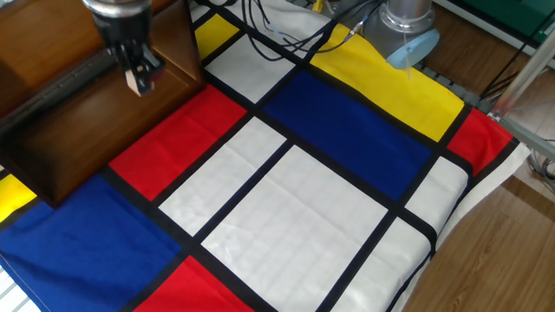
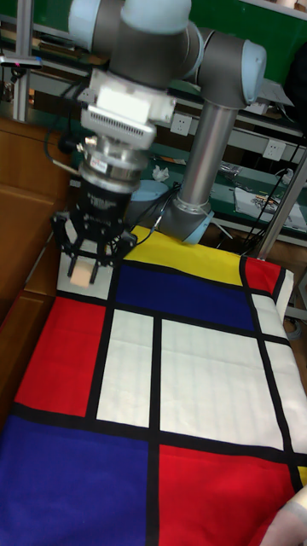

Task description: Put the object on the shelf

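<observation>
My gripper [image 1: 136, 80] hangs at the top left of the fixed view, over the dark brown wooden shelf [image 1: 78, 130], shut on the object [image 1: 135, 82], a tiny pale beige cube between its fingertips. In the tall fixed view the gripper [image 2: 83, 269] points down with the object [image 2: 82, 273] held at its tips, above the left edge of the cloth beside the shelf [image 2: 21, 230]. The cube is off every surface.
A cloth of red, blue, yellow and white panels [image 1: 286, 191] covers the table. The arm's base [image 1: 408, 22] and black cables [image 1: 277, 30] sit at the back. The table's edge runs along the right, with wooden floor [image 1: 503, 251] beyond.
</observation>
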`<state>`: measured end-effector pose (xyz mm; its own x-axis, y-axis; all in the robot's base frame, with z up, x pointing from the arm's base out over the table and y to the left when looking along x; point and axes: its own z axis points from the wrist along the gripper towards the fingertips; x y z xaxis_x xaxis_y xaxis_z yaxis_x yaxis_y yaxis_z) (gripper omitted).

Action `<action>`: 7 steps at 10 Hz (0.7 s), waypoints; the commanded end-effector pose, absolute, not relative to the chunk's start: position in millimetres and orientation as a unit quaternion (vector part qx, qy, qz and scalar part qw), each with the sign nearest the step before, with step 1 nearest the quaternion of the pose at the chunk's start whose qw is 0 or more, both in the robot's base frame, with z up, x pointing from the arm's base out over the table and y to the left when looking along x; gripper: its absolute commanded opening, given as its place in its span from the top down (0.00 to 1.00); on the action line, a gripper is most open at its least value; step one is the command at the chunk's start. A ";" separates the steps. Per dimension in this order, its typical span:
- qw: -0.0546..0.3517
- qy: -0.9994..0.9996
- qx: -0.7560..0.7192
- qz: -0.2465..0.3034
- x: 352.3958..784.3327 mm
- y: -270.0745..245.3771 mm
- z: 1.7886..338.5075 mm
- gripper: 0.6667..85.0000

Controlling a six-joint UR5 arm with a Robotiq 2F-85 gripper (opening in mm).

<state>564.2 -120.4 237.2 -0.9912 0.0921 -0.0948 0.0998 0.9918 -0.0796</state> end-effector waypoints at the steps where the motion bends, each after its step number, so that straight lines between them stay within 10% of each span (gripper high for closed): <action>1: 0.032 0.997 0.047 -0.044 552.8 -132.2 272.3 1.00; 7: 0.018 1.000 0.002 -0.020 542.0 -200.8 321.3 1.00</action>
